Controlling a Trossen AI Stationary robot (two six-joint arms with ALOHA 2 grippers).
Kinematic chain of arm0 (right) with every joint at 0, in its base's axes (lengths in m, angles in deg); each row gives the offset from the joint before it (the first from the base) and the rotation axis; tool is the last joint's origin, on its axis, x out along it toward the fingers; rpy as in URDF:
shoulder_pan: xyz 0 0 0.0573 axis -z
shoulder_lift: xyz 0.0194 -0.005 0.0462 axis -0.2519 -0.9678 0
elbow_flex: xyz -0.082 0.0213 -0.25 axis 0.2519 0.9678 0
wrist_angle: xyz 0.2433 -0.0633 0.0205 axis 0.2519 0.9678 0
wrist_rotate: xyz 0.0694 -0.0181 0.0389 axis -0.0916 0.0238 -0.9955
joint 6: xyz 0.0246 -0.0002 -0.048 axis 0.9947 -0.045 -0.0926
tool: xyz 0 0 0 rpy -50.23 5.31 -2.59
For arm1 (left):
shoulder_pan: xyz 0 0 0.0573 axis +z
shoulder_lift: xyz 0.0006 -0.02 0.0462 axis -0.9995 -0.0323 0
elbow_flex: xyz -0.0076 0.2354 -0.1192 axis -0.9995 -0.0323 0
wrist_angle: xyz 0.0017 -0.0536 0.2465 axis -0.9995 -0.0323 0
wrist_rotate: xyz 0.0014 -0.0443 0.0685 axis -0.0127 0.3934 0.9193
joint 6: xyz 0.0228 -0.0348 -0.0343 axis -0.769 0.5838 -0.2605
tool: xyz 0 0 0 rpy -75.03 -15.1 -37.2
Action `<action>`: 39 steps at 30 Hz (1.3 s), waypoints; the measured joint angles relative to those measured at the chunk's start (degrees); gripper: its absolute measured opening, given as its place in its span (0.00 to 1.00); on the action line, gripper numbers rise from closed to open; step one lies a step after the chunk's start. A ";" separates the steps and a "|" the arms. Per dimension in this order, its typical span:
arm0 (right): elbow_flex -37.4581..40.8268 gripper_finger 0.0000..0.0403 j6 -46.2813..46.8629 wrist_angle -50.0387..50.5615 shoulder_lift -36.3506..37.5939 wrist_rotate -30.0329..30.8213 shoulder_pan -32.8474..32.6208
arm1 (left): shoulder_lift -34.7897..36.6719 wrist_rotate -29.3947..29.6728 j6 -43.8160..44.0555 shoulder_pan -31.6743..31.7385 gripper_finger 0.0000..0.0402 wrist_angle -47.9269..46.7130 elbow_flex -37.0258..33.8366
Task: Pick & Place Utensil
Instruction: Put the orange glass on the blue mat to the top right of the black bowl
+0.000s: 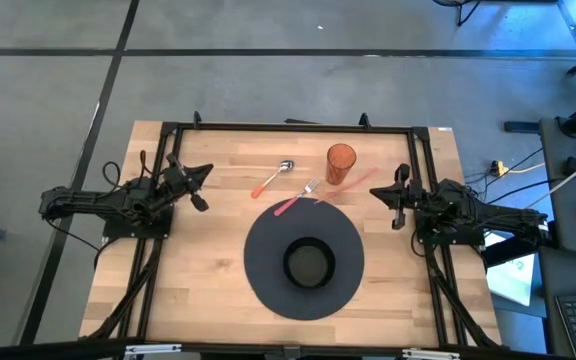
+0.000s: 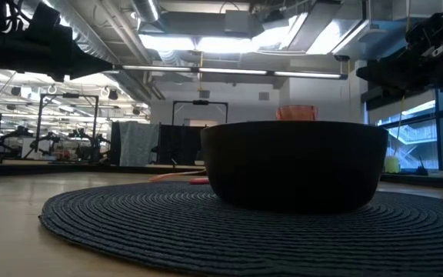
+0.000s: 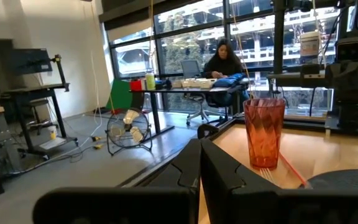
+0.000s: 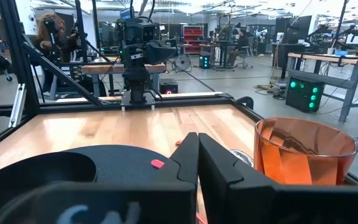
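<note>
A spoon (image 1: 273,180) with an orange handle lies on the wooden table, left of an upright orange tumbler (image 1: 340,163). A fork (image 1: 298,198) with a red handle lies slantwise, its handle end on the rim of a dark round mat (image 1: 268,285). A pink strip-like utensil (image 1: 353,185) lies beside the tumbler. My left gripper (image 1: 200,188) hovers shut at the table's left, apart from the spoon. My right gripper (image 1: 396,197) hovers shut at the right, near the tumbler (image 4: 303,155). In the left wrist view, the tumbler (image 3: 264,134) stands beyond my shut fingers (image 3: 199,168).
A black bowl (image 1: 308,262) sits in the middle of the mat, and it fills only part of the low view (image 2: 294,165). A black frame (image 1: 288,128) runs around the table's edges. Bare wood lies on the table's left, between the mat and the left arm. A person sits at a desk in the room beyond.
</note>
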 joint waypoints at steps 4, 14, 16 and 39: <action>-0.02 0.01 -0.02 0.00 0.00 0.00 -0.02 | 0.00 0.02 -0.03 0.00 0.01 0.00 0.00; -0.02 0.04 -0.02 0.00 0.00 0.00 0.00 | 0.00 0.04 -0.05 0.00 0.01 0.00 0.00; -0.02 0.03 -0.02 0.00 0.00 0.00 -0.02 | 0.00 0.04 -0.05 0.01 0.01 0.00 0.00; -0.01 0.04 0.07 0.02 0.00 -0.57 -0.02 | 0.00 0.07 -0.05 0.01 0.01 0.02 0.00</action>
